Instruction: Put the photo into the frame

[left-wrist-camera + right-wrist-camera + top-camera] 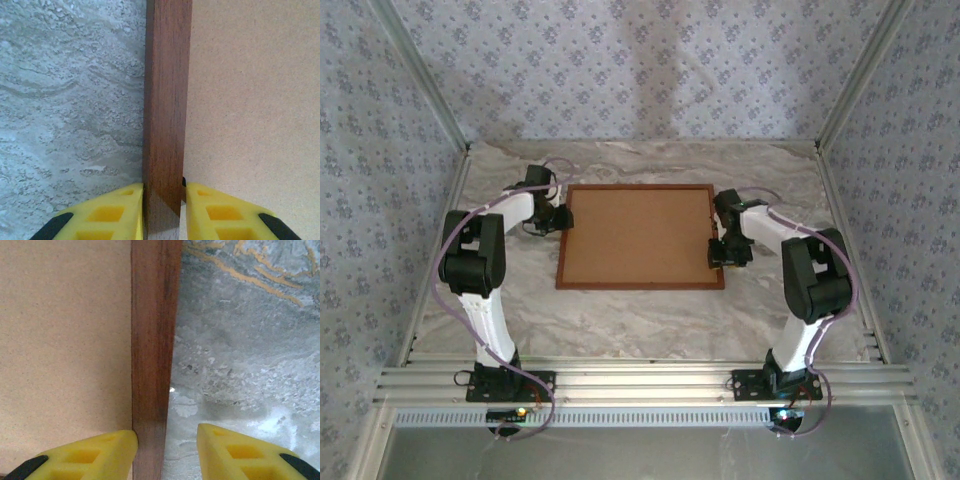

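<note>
At the middle of the grey marbled desk lies the thin reddish-brown wooden rectangular frame, flat and apparently face down, with a plain brown fibreboard backing panel filling its opening. On the frame's left rail, toward the far end, the left claw is clenched, its 2 yellow fingers pressing against both faces of the wood. On the right rail, toward the near end, the right claw straddles the wood but is released: 1 finger touches the panel side of the rail, while the other stands apart from it over bare marble. That mismatch is the main hazard, as I judge it. Should the left arm lift or drag now, only 1 side would be carried, so the frame would pivot about its free side, scrape across the desk and perhaps twist out of the narrow pinch. The 2 grip points sit diagonally opposite, so even with both clenched an uneven lift could rack the thin rails. If the right claw closes off-centre, its inner finger could bear on the panel edge and shove it askew. Whether clips hold that panel I cannot tell; if none do, tilting the frame would let it slide out.
</note>
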You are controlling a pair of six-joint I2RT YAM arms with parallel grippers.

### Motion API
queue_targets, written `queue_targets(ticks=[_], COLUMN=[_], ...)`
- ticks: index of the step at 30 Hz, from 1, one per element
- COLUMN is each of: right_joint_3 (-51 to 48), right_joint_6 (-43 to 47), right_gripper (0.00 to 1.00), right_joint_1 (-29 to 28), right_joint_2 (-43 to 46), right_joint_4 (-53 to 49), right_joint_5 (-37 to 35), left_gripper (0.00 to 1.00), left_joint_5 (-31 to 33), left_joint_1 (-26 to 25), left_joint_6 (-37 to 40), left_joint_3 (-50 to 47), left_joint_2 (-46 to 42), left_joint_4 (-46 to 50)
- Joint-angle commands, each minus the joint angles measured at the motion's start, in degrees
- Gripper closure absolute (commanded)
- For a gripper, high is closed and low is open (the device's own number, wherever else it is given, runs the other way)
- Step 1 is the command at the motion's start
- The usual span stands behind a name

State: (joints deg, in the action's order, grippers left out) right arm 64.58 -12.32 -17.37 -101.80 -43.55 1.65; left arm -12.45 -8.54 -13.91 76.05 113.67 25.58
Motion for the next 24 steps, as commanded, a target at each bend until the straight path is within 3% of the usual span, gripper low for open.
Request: queue_targets(ticks=[1, 6, 10, 12, 17, 20, 24], right_joint_3=[0.0, 1.8, 3.3, 5.3, 6.3, 8.8, 11.7], right_joint_6=[-1.0, -0.8, -1.0, -0.8, -1.8, -2.1, -1.4], right_gripper=[0.57, 0.54, 0.54, 0.54, 0.52, 0.50, 0.51], right_joint_1=[-4.0, -6.7, -5.6, -3.2, 4.6, 7.0, 8.0], right_joint_2=[-4.5, -5.7, -2.7, 0.0, 0.1, -3.6, -7.8], right_joint_4=[0.3, 0.5, -1.5, -0.3, 7.0, 8.8, 8.8], right_joint_5=[-1.0, -4.3, -5.4, -3.0, 12.4, 14.7, 12.4], left_gripper=[0.74, 0.74, 0.74, 0.74, 0.74, 0.74, 0.74], left_joint_5=[-1.4, -1.4, -1.2, -1.2, -1.2, -1.3, -1.2], left_joint_1=[-1.4, -1.5, -1.5, -1.5, -1.5, -1.5, -1.5], left_joint_6=[1.1, 1.1, 1.1, 1.1, 1.2, 1.2, 1.2], left_joint_3=[0.1, 0.1, 0.2, 0.1, 0.2, 0.3, 0.4], left_joint_2=[2.1, 2.0, 1.9, 2.0, 1.9, 1.9, 1.9], left_joint_4=[2.5, 2.6, 2.8, 2.7, 3.0, 3.0, 3.2])
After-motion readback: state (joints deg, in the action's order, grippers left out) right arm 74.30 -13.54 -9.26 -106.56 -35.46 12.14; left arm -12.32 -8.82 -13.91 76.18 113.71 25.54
